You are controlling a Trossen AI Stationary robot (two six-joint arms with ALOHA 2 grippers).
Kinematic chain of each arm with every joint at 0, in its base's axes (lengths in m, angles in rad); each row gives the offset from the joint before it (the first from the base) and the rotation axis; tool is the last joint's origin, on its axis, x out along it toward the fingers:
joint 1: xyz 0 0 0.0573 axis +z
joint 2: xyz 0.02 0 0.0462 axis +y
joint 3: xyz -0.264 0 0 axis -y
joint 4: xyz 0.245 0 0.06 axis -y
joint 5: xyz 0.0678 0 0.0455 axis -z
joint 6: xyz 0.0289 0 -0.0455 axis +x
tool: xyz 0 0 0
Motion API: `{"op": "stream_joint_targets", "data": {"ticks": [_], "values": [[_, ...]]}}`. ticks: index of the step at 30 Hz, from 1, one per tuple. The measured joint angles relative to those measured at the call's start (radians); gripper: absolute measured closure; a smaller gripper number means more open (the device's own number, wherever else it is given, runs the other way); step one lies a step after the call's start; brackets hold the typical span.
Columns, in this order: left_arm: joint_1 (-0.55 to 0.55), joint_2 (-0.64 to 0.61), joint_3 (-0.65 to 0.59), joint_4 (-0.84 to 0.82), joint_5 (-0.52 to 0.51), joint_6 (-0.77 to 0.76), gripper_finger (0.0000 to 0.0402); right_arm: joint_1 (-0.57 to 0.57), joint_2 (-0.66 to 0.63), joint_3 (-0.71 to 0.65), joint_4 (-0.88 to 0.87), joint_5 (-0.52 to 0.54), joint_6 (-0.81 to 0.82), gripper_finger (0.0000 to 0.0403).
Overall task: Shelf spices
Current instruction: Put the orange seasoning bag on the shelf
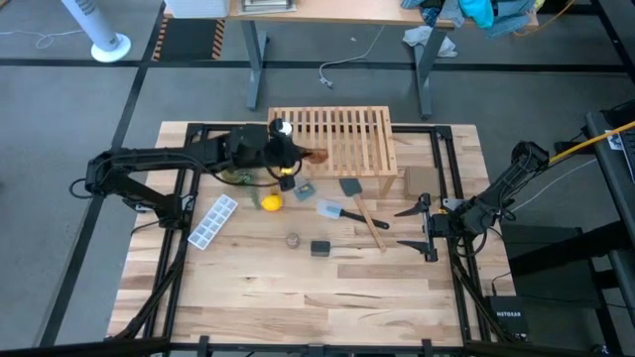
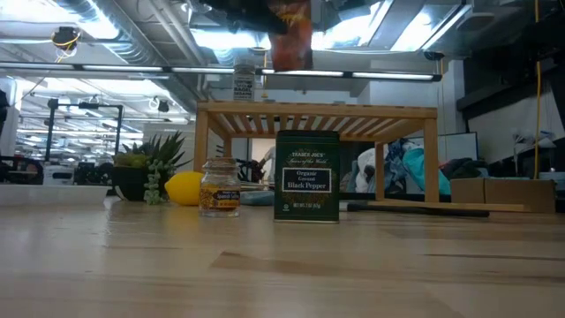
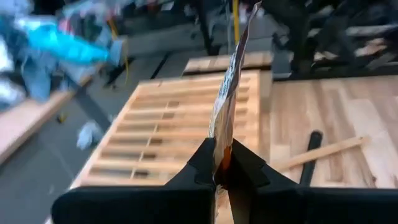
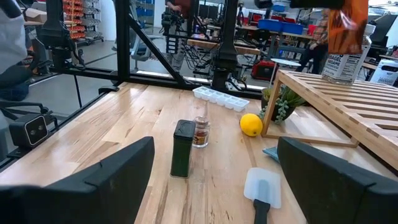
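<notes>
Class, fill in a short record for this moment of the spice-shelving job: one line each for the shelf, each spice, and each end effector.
shelf: wooden slatted rack, far side of table
white-capped jar: standing on the shelf's top
orange packet: held above the shelf, not yet set down
black pepper tin: on the tabletop
small glass jar: on the tabletop, beside the tin
left end effector: shut on the orange packet
right end effector: open, at the table's right edge
</notes>
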Motion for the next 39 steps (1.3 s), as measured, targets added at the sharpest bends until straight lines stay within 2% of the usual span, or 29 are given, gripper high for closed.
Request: {"op": "stream_joint_targets", "data": {"ticks": [9,39], "values": [[0.045,0.002,0.004,-0.182,0.0,-0.059,0.0398,0.0,0.0,0.0,0.0,0.0,0.0,0.0056],[0.046,0.053,0.004,-0.146,0.0,-0.007,0.0387,0.0,0.0,0.0,-0.001,0.0,0.0,0.0056]]}}
